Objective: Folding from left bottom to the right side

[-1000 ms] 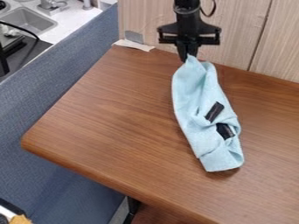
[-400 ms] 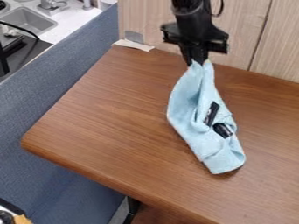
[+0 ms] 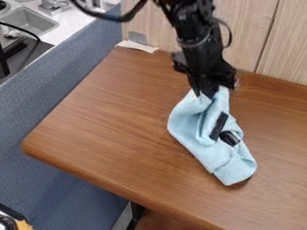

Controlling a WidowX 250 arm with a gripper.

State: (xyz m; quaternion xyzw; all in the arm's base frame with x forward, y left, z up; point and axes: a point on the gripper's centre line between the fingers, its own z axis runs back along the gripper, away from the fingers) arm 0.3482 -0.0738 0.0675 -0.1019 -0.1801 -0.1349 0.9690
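My gripper [image 3: 207, 93] points down at the upper end of the light blue cloth [image 3: 207, 150], shut on its raised fabric. The cloth is bunched and partly folded, stretching from beneath the gripper toward the lower right, where its end rests on the table. Two black patches show on its right half, one a slanted strip and the other partly tucked under a fold.
The brown wooden table [image 3: 108, 121] has a rounded left corner. A wood-panel wall [image 3: 255, 31] stands behind it, and a blue-grey partition [image 3: 54, 96] runs along its left side. A pale scrap [image 3: 137, 46] lies at the back edge.
The arm has come forward from the wall, carrying the cloth's upper end toward the camera. The cloth has become shorter and more bunched, and its lower end has shifted slightly down and right.
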